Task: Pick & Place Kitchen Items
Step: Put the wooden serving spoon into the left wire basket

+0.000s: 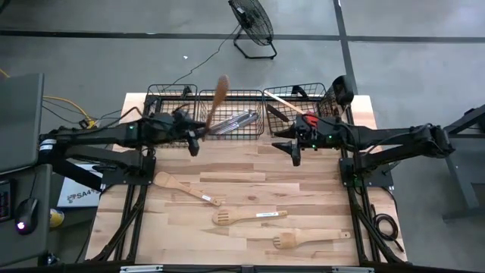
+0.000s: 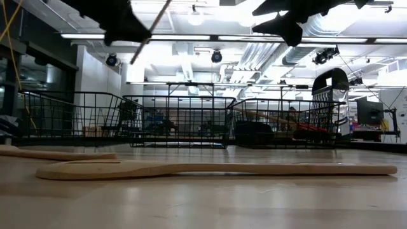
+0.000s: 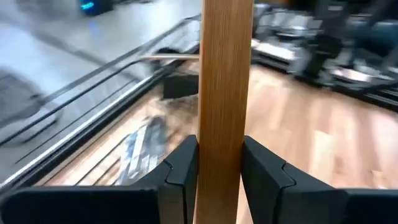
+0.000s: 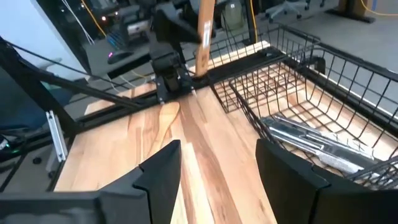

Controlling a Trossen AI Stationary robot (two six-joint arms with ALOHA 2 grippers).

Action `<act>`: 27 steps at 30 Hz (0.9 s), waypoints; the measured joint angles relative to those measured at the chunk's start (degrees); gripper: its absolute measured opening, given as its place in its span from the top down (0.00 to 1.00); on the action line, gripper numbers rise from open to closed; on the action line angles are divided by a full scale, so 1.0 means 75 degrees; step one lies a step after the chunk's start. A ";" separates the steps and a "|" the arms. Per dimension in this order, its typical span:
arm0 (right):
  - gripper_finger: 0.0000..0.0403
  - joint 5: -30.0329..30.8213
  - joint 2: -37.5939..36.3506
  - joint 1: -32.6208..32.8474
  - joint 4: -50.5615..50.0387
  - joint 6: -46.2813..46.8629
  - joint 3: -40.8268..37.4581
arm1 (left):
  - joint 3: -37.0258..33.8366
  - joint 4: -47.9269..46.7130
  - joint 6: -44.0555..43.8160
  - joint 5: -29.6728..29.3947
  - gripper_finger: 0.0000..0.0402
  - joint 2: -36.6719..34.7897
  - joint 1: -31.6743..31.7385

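Wooden spoon [image 1: 218, 97] was clamped in my left pincer [image 1: 198, 134], its long axis pointing up and far, just beside the middle basket [image 1: 232, 114]. My right pincer [image 1: 294, 146] waited open, holding nothing.

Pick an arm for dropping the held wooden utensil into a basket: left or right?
Left. The left gripper already clamps the wooden utensil beside the middle basket; the right gripper is open and empty.

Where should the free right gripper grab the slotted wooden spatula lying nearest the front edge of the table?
Probably mid-handle on the slotted spatula, coming straight down with the right gripper. It lies flat, its straight narrow handle pointing toward the robot's right and its wide slotted head to the left, with bare table around it.
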 joint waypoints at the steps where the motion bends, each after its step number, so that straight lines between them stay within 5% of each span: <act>1: 0.50 0.0000 0.0003 0.0008 -0.0043 0.0011 0.0000 | 0.0000 -0.0296 -0.0206 -0.0260 0.77 -0.0156 0.0000; 12: 0.50 0.0303 0.0017 0.0195 -0.0075 0.0178 0.0000 | 0.0000 -0.3012 -0.3983 -0.2314 0.77 -0.0950 0.0003; 21: 0.50 0.0303 0.0020 0.0369 -0.0176 0.0175 0.0000 | -0.0053 -0.2979 -0.5100 -0.2652 0.77 -0.1603 0.0004; 27: 0.50 0.0303 0.0023 0.0388 -0.0188 0.0175 0.0000 | -0.1074 -0.1789 -0.5674 -0.2608 0.78 -0.2242 0.0003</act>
